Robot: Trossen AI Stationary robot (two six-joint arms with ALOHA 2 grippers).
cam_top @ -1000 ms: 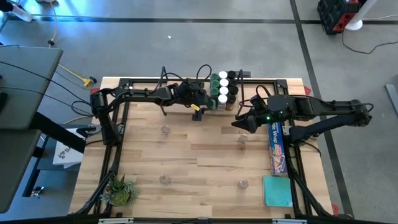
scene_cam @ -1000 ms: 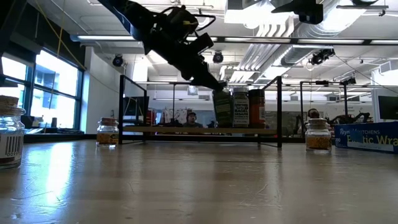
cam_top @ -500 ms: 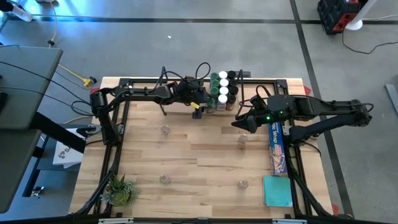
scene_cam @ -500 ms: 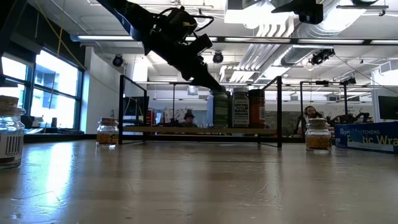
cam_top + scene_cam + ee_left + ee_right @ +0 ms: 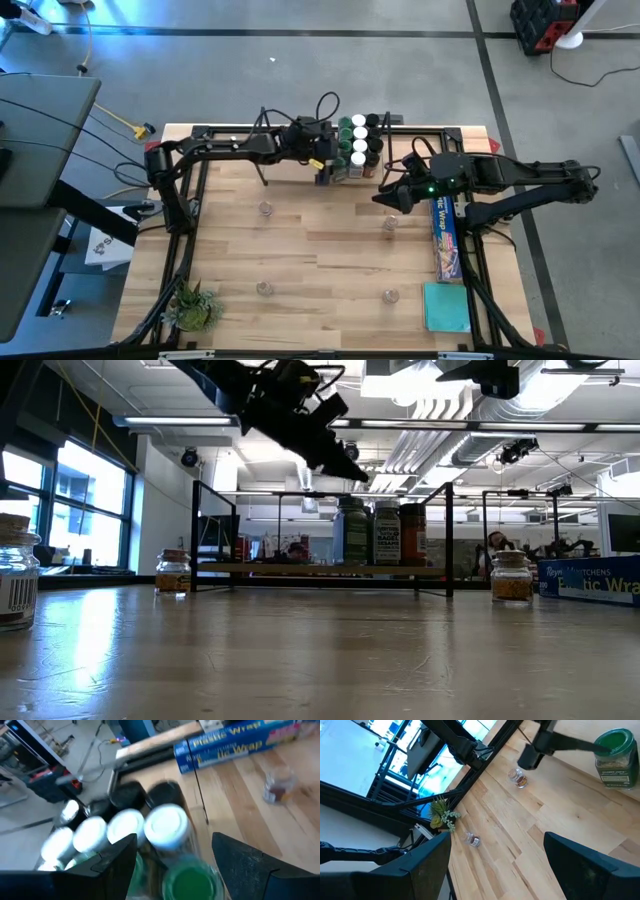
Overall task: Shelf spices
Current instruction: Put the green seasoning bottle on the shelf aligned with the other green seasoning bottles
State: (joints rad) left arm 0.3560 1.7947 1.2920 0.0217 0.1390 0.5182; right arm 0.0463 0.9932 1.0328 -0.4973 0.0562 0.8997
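left gripper [image 5: 327, 172] jaws open, risen off green-lidded jar [image 5: 352, 533] on shelf [image 5: 320, 569] | right gripper [image 5: 385, 197] open, unmoved

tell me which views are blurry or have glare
Left wrist view: motion-blurred, the jar lids and plastic wrap box smeared. Low view: ceiling lights glare, the near jar soft. High and right wrist views: fairly sharp, with some glare at the top.

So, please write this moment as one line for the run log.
left pincer: open, above shelf | green-lid jar: on shelf | right pincer: open, waiting
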